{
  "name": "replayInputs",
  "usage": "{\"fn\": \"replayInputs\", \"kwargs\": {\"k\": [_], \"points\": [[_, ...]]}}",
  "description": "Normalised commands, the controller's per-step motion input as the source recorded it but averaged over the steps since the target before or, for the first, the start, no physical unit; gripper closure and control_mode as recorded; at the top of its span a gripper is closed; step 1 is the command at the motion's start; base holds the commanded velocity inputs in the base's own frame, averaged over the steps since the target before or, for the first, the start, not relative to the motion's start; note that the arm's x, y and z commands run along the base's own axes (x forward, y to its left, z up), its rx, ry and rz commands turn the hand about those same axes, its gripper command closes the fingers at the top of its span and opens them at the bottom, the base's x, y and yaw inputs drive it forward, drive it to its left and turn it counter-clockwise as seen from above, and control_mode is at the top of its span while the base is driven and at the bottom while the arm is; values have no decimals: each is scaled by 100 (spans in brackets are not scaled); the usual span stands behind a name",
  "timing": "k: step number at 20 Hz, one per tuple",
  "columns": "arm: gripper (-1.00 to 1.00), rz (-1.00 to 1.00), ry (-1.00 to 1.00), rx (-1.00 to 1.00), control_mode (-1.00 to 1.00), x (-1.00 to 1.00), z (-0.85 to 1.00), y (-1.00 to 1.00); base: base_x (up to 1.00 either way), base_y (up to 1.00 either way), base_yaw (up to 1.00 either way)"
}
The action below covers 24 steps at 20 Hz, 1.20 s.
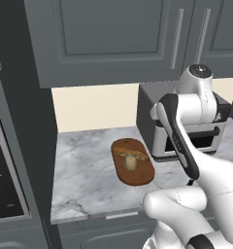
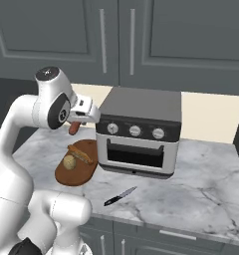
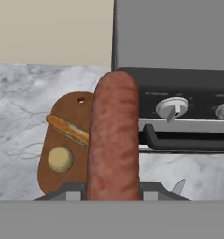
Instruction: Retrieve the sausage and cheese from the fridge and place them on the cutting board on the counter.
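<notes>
My gripper (image 2: 80, 119) is shut on the sausage (image 3: 113, 140), a reddish-brown piece that sticks out past the fingers and hangs (image 2: 74, 128) above the counter (image 2: 191, 189), over the far end of the cutting board (image 2: 80, 175). In the hand view the dark oval board (image 3: 48, 179) lies just left of and beneath the sausage. The cheese (image 3: 60, 158), a pale yellow lump, rests on the board (image 1: 140, 175), also seen as a tan lump (image 1: 130, 163) (image 2: 69, 162). A grey cabinet with a built-in black appliance stands at the left.
A bread-like piece (image 3: 67, 129) lies across the board beside the cheese. A toaster oven (image 2: 139, 132) stands right of the board, close to the hand. A dark knife (image 2: 120, 195) lies on the counter in front of it. Grey cabinets hang overhead.
</notes>
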Motion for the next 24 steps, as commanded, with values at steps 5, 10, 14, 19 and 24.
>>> {"fn": "replayInputs", "kwargs": {"k": [5, 10, 14, 19, 24], "points": [[100, 26, 7, 2, -100, -11, -41, -5, 0, 0, 0], [100, 54, 0, -2, -100, -12, -42, 15, 0, 0, 0], [100, 28, 1, -10, -100, 0, -35, 41, 0, 0, 0], [100, 1, 16, -9, -100, 0, -51, 23, 0, 0, 0], [100, 0, 12, -3, -100, -12, -50, -1, 0, 0, 0]]}}
